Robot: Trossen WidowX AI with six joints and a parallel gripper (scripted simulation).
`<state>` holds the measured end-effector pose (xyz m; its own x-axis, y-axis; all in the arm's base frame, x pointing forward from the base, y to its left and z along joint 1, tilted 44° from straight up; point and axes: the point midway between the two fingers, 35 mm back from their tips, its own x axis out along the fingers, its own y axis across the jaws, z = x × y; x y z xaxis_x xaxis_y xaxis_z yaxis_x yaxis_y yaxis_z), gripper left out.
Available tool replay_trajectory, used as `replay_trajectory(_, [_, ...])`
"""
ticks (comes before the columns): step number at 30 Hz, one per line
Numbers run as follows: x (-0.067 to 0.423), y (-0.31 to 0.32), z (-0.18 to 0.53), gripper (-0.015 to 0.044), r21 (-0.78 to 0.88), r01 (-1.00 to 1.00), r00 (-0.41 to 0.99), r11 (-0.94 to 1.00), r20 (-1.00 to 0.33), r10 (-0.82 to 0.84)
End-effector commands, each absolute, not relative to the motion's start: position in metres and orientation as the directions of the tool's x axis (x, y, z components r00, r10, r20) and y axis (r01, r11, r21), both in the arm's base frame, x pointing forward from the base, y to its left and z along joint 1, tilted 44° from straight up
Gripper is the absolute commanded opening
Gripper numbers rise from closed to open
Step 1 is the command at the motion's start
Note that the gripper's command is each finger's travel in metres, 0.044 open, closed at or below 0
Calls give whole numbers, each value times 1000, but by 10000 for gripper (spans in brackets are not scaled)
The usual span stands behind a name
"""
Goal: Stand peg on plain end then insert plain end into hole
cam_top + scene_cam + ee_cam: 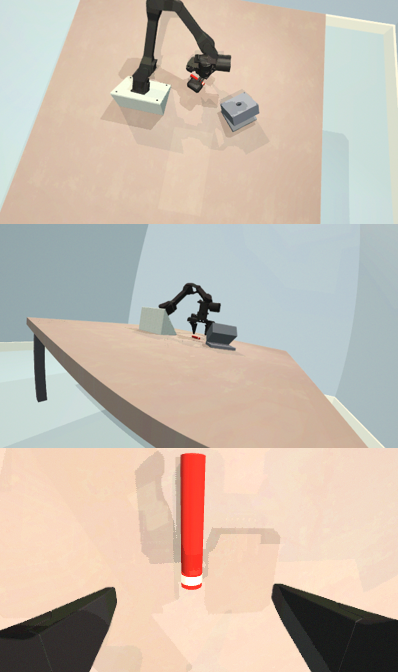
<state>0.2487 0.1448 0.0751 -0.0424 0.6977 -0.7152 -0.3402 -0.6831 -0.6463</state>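
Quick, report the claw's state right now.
Claw: open wide, holding nothing; the red peg lies on the table below it.
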Motion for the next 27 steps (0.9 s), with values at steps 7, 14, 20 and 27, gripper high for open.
replay_trajectory(7, [244, 156, 63, 440, -644, -347, -51, -682, -713, 699])
replay_trajectory(14, [242, 162, 57, 440, -645, -348, -51, -680, -712, 701])
replay_trajectory(20, [242, 162, 57, 282, -645, -348, -51, -680, -712, 701])
replay_trajectory(27, [242, 162, 57, 110, -645, -348, -51, -680, -712, 701])
